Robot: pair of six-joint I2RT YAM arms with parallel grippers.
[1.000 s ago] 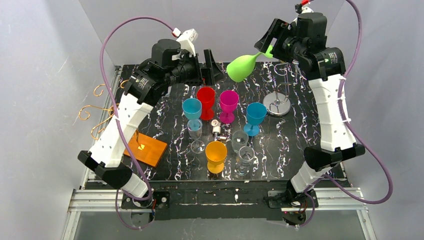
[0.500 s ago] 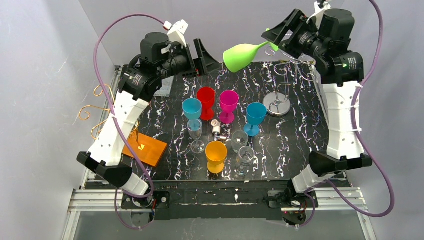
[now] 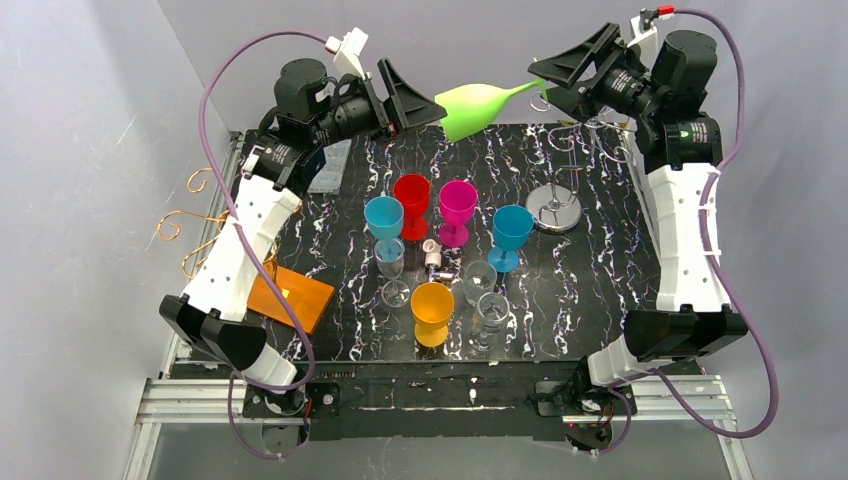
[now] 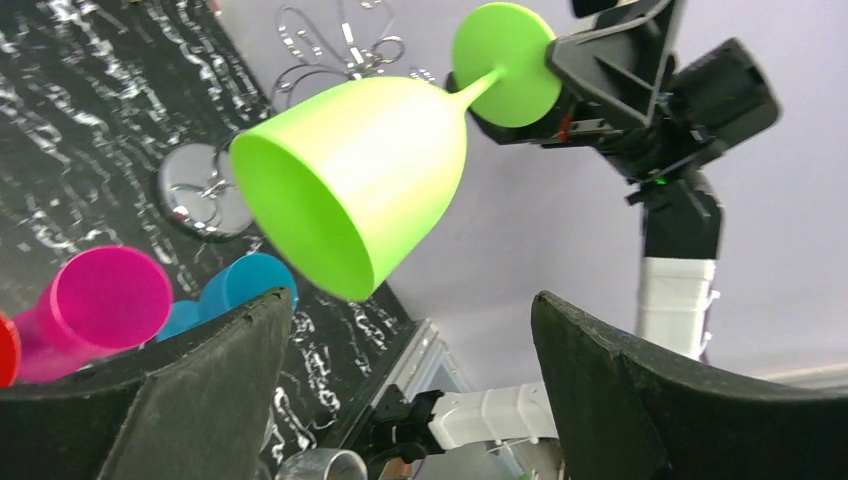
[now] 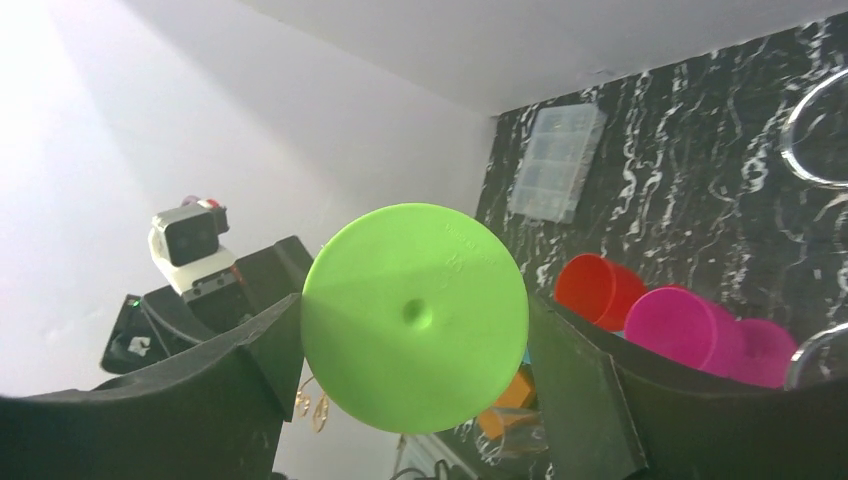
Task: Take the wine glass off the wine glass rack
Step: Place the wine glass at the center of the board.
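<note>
Air surrounds the green wine glass [image 3: 478, 103], foot edges pinched by right jaws, left jaws spread near its rim.

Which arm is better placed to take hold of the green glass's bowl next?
Left, probably. The left gripper faces the mouth of the green wine glass from close by, jaws wide open. The right gripper is shut on the glass's foot, holding it sideways in the air, so it cannot regrasp.

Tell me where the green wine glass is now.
Top view: the green wine glass is airborne over the table's far edge, near centre, foot in the right gripper, bowl toward the open left gripper.
</note>
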